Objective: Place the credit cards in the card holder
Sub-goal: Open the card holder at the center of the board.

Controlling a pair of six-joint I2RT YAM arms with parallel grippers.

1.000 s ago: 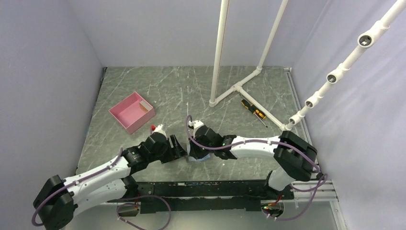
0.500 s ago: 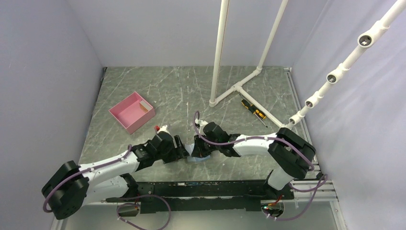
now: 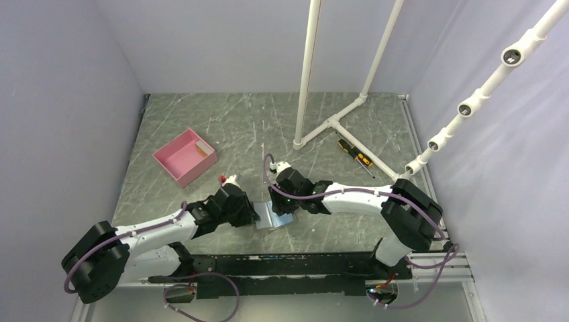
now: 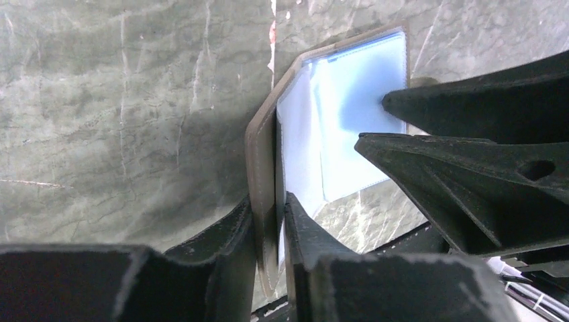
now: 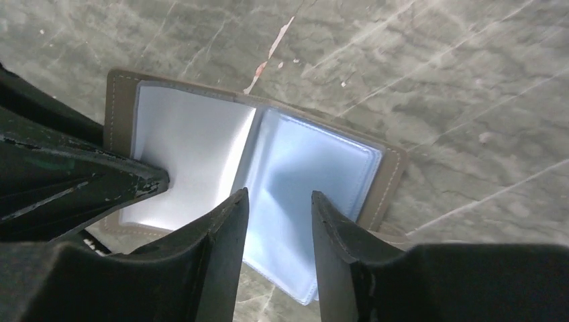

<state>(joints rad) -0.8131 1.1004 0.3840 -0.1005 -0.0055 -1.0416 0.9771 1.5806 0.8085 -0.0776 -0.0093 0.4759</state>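
Check the left gripper first: its fingers are pressed together on the grey cover of the card holder, pinching the cover's edge at the holder's 9 o'clock side as seen from above. The cover stands tilted up off the table in this grip.

Next check the right gripper. Its jaws stand apart with a clear gap, and the light blue lining shows between them. It comes in from the holder's 2 o'clock side, and the left wrist view shows one fingertip touching the blue inner page.

You find the card holder open, lining up, between the two grippers, at 6 o'clock from the table's centre and close to the arms' bases.

Moving outward from the holder, note the pink box at 10 o'clock, well apart. The screwdriver lies at 2 o'clock, just beside the white pipe frame.
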